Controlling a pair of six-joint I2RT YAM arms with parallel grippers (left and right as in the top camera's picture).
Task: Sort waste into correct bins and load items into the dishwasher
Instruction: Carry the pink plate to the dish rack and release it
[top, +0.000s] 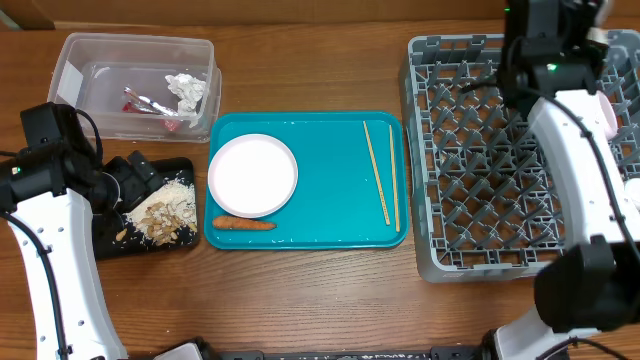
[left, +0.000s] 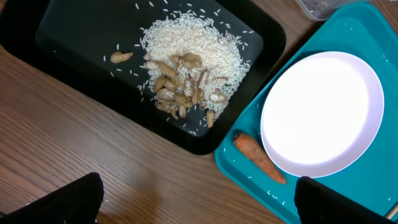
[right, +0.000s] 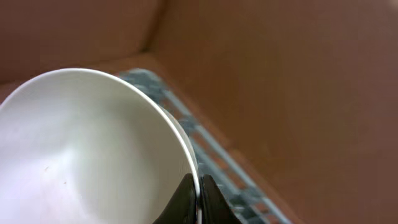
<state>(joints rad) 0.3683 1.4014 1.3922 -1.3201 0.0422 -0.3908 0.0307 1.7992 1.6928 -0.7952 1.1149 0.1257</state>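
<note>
My right gripper (right: 200, 193) is shut on the rim of a white bowl (right: 87, 143), held over the far right side of the grey dishwasher rack (top: 480, 180). My left gripper (left: 199, 208) is open and holds nothing, above the black tray (left: 81, 37). Rice scraps (left: 186, 59) lie piled in the black tray. The white plate (top: 252, 175), the carrot (top: 243, 224) and the chopsticks (top: 380, 175) lie on the teal tray. The clear tub (top: 135, 55) holds the red-and-white wrapper (top: 150, 103) and the foil ball (top: 187, 90).
More white dishes (top: 628, 50) show at the rack's right edge, partly hidden by the right arm. A cardboard wall stands behind the table. A strip of bare wood separates the teal tray from the rack.
</note>
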